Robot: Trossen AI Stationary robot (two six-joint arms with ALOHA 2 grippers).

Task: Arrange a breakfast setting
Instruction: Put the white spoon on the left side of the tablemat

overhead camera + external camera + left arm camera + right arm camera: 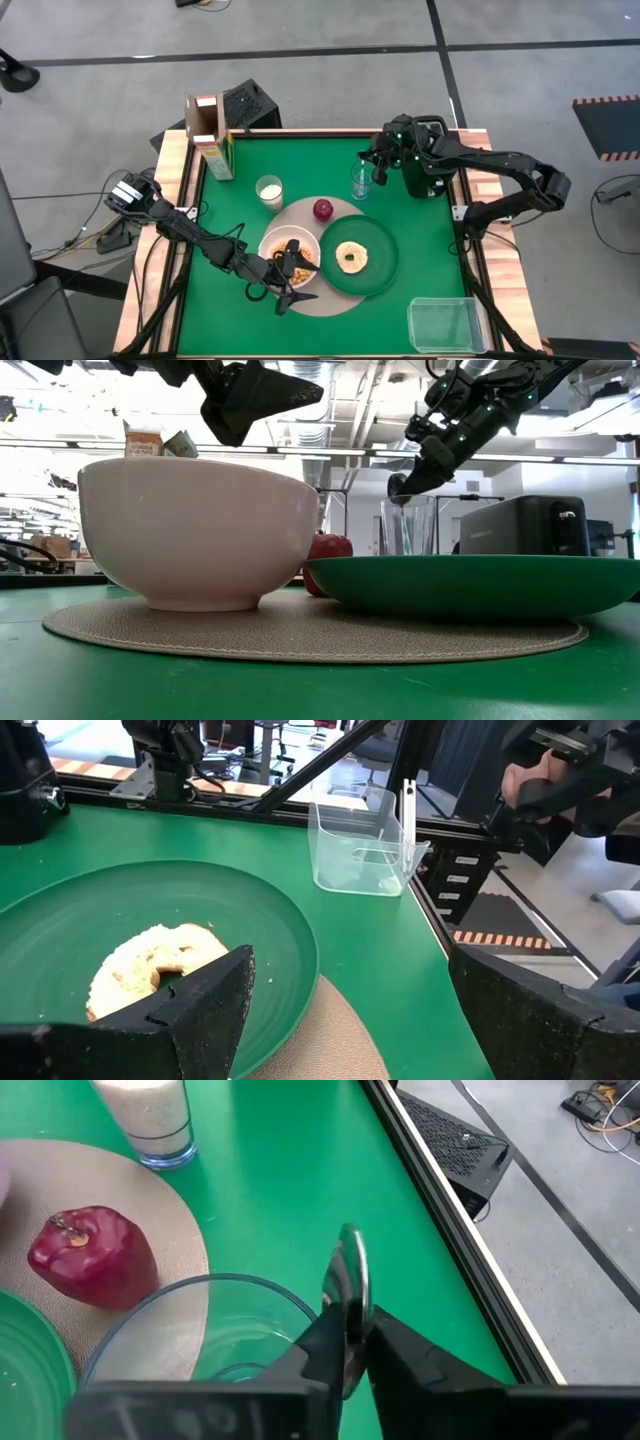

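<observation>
a: where's the right gripper (350, 1342)?

b: above the clear glass (205, 1342), its fingers pinched on the silver spoon (350, 1295), which stands upright between them over the glass rim. the red apple (92, 1257) lies just past the glass on the round tan mat (165, 1230), and the small white cup (148, 1115) sits farther out, off the mat.

a: and the left one?

b: the left gripper (292, 283) hangs over the white bowl (272, 247), jaws spread wide, nothing in them. just beyond its fingers is the larger dark-green plate (250, 905) with the round toasted bread (150, 960) on it.

a: does the plate touch the bowl?

b: close beside it, but i can't tell if they touch.

a: the surroundings?

b: a green table (250, 150) with a carton (210, 135), a black toaster (425, 160) behind the right gripper, and a clear plastic tub (443, 325) at a corner; grey floor around it.
</observation>
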